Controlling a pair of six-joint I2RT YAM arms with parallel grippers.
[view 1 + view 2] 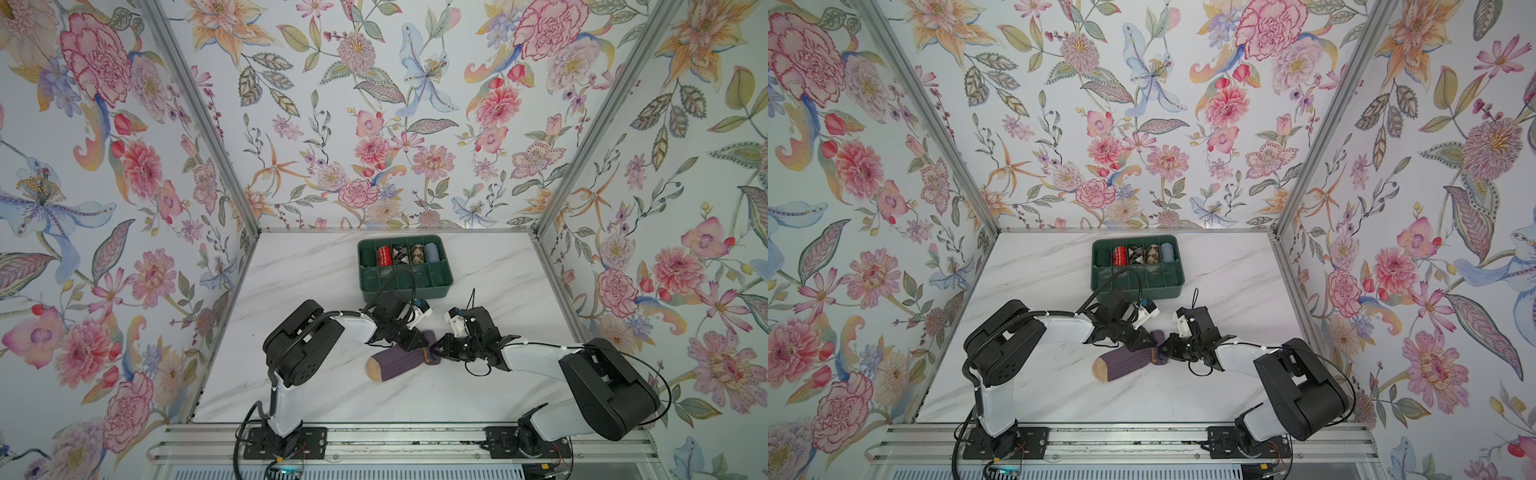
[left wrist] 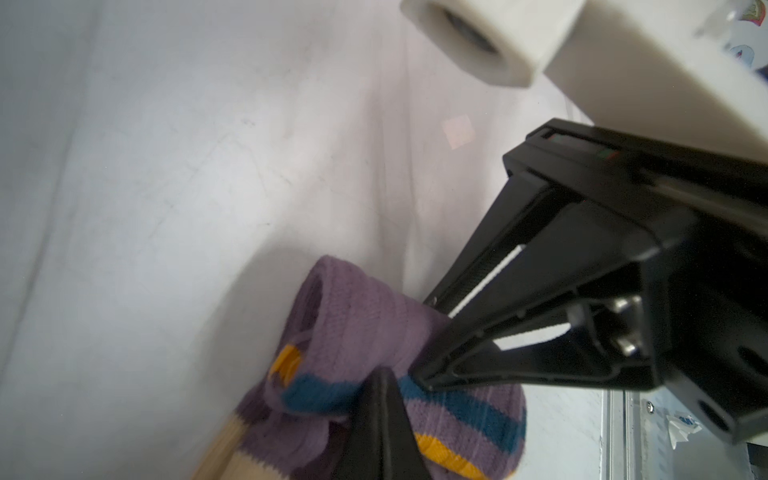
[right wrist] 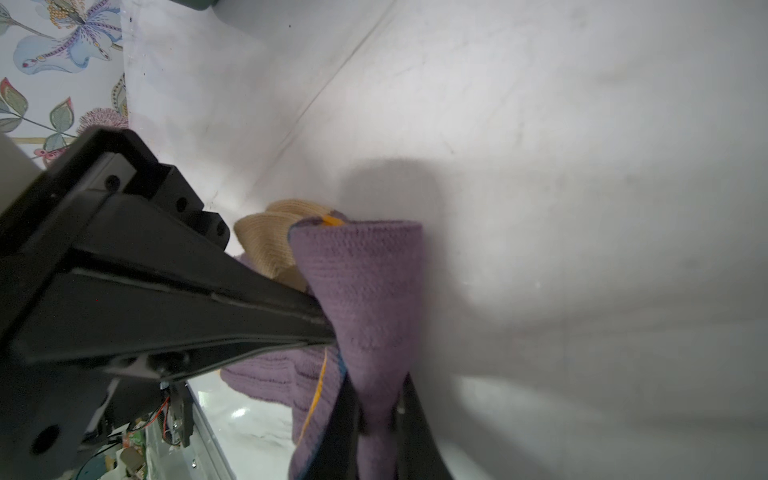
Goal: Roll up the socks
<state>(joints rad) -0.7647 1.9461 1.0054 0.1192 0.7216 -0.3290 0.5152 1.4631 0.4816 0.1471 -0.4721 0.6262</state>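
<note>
We judge that the dusty-purple ribbed socks point(image 1: 395, 363), lying near the middle of the white marble-patterned counter point(image 1: 324, 282), are gripped at one end so the roll can be started from the cuff. The left gripper point(image 1: 424, 344) has its jaws clamped on a fold of the navy-and-orange-striped cuff, and the right gripper point(image 1: 437, 352) meets it from the opposite side, its jaws seemingly pressed together on the cuff's purple edge. In both top views the long axis runs diagonally, the tan toe point(image 1: 374, 370) pointing toward the near left and the bunched cuff toward the two grippers.
</note>
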